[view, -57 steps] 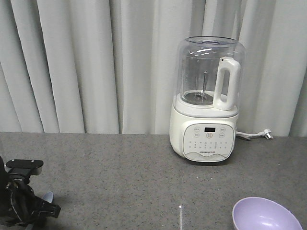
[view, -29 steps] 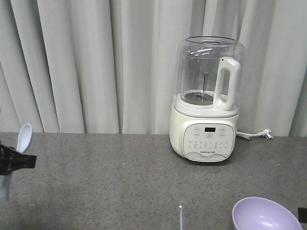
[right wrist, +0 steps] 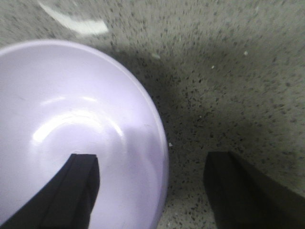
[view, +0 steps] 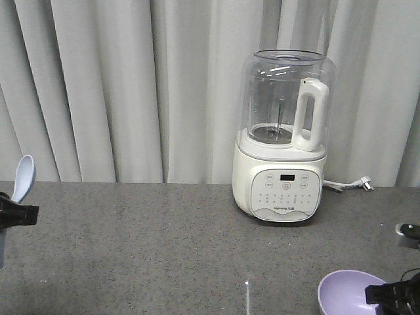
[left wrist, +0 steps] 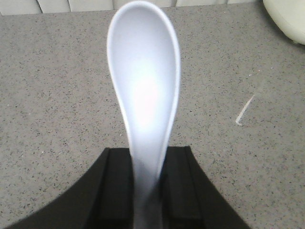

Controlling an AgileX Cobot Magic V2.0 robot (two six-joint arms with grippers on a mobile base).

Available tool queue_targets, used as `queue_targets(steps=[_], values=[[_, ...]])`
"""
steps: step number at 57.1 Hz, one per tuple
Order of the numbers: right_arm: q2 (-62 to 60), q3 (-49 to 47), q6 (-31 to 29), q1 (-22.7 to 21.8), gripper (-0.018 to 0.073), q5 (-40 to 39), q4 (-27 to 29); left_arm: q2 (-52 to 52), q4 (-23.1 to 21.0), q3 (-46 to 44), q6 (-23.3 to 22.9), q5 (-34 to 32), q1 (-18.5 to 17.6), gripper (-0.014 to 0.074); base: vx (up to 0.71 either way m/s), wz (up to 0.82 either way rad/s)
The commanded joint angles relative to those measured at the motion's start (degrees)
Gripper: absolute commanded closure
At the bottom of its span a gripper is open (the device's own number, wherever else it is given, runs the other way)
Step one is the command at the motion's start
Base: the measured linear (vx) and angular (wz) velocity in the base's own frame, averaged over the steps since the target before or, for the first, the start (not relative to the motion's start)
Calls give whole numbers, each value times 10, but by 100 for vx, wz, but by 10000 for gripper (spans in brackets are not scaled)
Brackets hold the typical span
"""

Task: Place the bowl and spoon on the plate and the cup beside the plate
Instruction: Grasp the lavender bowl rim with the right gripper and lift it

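**Pale spoon up at the left edge, right arm now at the bowl**

Pale blue-white, the spoon now stands clear of the counter at its left edge, scoop upward. A second ago it lay low near the front-left corner. The left gripper is clamped on the handle, so the pickup looks done and the carry can begin.

Across the middle the grey counter offers wide room. Only the blender stands there, back by the curtain and right of centre.

At the front-right corner sits the lavender bowl. The right gripper, absent a second ago, has come in over it. In the wrist view its jaws are spread apart, one finger inside the rim and the other outside over the counter, nothing pinched yet.

Only the left arm seems ready to deliver, but neither plate nor cup shows in any view, so the goal spot cannot be judged. The bowl lies close to the front edge, leaving little slack there
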Motion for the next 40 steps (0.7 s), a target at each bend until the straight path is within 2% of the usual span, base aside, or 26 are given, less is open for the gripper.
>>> queue_targets(steps=[1, 6, 13, 14, 28, 35, 40], values=[[5, -19, -16, -1, 151, -32, 0, -16, -9, -15, 1, -37, -2, 603, 0, 0], [20, -19, -18, -1, 288, -34, 0, -16, -9, -15, 1, -37, -2, 603, 0, 0], [24, -19, -26, -1, 563, -35, -3, -16, -6, -15, 1, -37, -2, 603, 0, 0], [22, -19, -27, -1, 575, -35, -3, -16, -6, -15, 1, -38, -2, 603, 0, 0], [-67, -33, -85, 0, 571, -38, 2, -16, -4, -15, 1, -35, -2, 603, 0, 0], [-152, -31, -149, 0, 571, -59, 20, -27, -4, -15, 7, -44, -2, 603, 0, 0], [-224, -31, -213, 0, 571, -67, 41, -50, -8, -12, 28, -63, -2, 603, 0, 0]])
